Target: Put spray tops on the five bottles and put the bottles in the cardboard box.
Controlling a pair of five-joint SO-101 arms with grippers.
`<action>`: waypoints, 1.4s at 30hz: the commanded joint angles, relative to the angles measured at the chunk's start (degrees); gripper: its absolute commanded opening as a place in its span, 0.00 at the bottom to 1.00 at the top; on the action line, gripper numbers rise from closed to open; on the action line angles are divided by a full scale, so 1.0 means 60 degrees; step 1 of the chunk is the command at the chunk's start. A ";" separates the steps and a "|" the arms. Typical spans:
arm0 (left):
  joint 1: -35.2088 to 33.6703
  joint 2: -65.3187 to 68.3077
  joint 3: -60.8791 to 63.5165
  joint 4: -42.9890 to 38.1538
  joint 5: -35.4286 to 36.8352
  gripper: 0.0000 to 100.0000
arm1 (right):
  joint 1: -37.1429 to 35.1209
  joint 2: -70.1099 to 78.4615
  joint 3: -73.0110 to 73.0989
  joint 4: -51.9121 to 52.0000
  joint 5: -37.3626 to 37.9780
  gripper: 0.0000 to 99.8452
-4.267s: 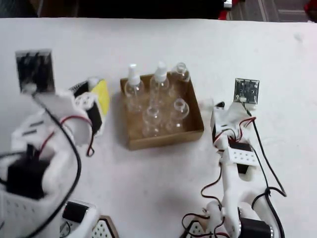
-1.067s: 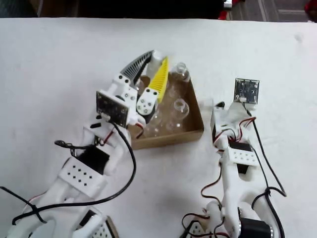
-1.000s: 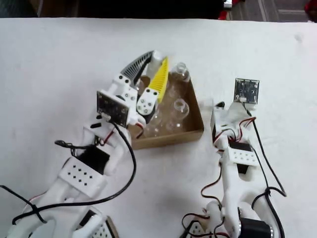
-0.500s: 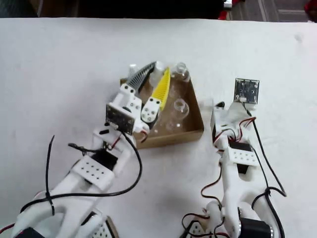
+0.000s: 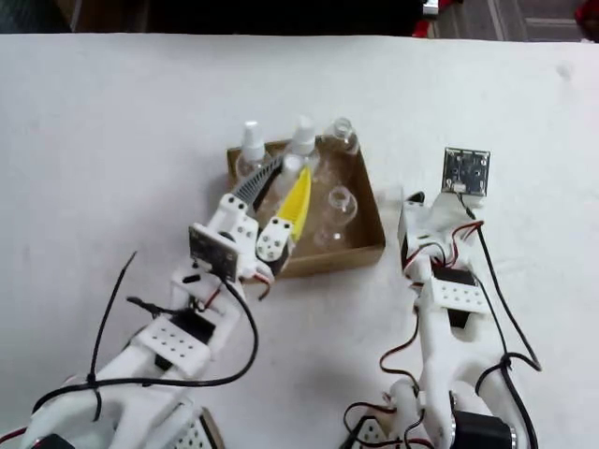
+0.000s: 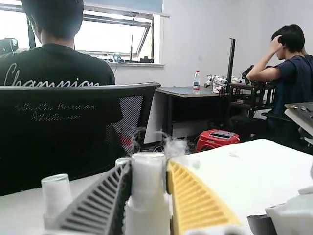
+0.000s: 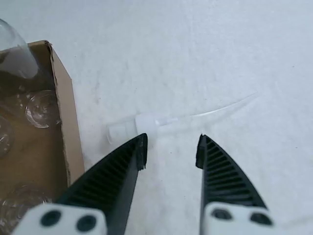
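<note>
A white worktop [image 5: 112,112] carries a cardboard box [image 5: 328,258], set near its middle. Just beside the box's side wall, one loose spray top [image 7: 142,122] lies flat on the worktop, its thin tube curving away.

The left tool [image 6: 149,167] clamps a white spray top [image 6: 146,200] upright.

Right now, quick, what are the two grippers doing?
Left gripper: closed on a spray top.
Right gripper: open, holding nothing, above a loose top lying on the table.
</note>
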 commanded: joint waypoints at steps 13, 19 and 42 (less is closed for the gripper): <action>-0.0286 -0.0374 0.0571 -0.0264 0.1201 0.02 | -0.0110 -0.0007 -0.0088 -0.0198 0.0132 0.14; -0.0286 -0.0388 0.0850 -0.0264 0.1158 0.02 | -0.0110 -0.0007 -0.0088 -0.0198 0.0147 0.14; -0.0256 -0.0315 0.1773 -0.0571 0.0879 0.02 | -0.0110 -0.0007 -0.0088 -0.0198 0.0147 0.14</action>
